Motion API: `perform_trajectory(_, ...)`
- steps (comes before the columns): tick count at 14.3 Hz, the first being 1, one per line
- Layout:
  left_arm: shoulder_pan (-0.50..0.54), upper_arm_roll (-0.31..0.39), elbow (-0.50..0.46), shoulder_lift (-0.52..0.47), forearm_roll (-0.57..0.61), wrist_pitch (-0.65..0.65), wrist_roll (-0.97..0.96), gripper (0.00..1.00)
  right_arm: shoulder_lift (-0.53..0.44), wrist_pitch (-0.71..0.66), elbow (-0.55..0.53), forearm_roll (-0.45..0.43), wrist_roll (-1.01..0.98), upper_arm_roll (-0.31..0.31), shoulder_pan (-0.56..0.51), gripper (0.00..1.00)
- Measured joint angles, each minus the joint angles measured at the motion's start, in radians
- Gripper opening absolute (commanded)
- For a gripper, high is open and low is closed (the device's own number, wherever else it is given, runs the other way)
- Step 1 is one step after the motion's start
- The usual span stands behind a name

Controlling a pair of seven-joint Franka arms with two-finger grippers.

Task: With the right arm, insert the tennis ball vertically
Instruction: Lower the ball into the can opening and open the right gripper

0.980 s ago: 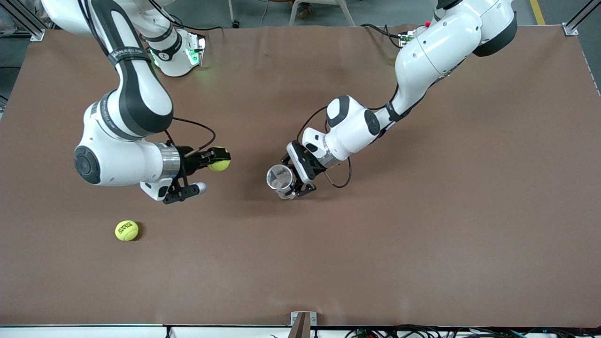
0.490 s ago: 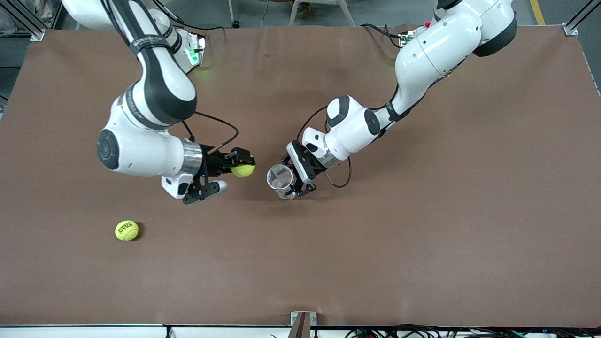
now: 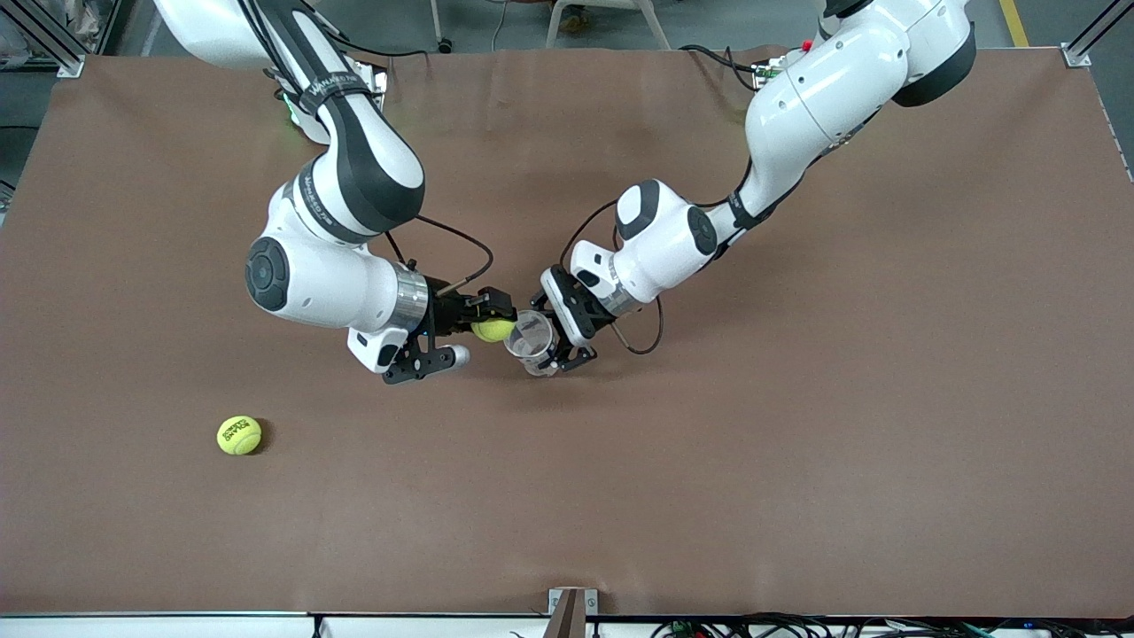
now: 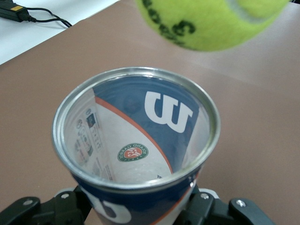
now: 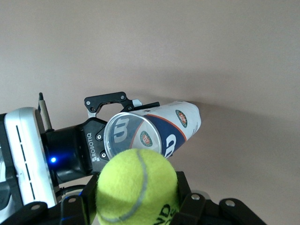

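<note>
Ball (image 3: 493, 330) in the grip of the right gripper (image 3: 489, 321), fingers clamped on its sides, and it hangs in the air right at the rim of the can (image 3: 532, 341), just short of the mouth. The right arm (image 3: 337, 221) reaches in from its own end of the table (image 3: 797, 443). In the right wrist view the yellow ball (image 5: 137, 187) fills the space between the black fingers (image 5: 197, 206), with the can's open mouth (image 5: 125, 131) straight ahead. The left gripper (image 3: 558, 332) is closed around the can, holding it off the table, tilted, with the open end up. From the left wrist, the can (image 4: 136, 140) is empty, the ball (image 4: 211, 21) hovering by its edge. A second ball (image 3: 239, 435) lies on the table toward the right arm's end, nearer the front camera.
</note>
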Motion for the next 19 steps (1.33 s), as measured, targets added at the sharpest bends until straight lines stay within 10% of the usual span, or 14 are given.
perform_trajectory(17, 0.000, 0.000, -0.001, 0.000, 0.000, 0.000, 0.001, 0.77, 0.057, 0.067, 0.042, 0.001, 0.001, 0.001, 0.062, 0.42)
perform_trajectory(18, 0.000, -0.001, -0.001, 0.000, 0.000, 0.000, 0.001, 0.77, 0.059, 0.070, 0.042, 0.001, 0.002, 0.001, 0.067, 0.46)
perform_trajectory(19, 0.000, -0.001, -0.001, 0.000, 0.000, 0.000, 0.001, 0.77, 0.060, 0.071, 0.042, 0.001, 0.002, 0.001, 0.068, 0.70)
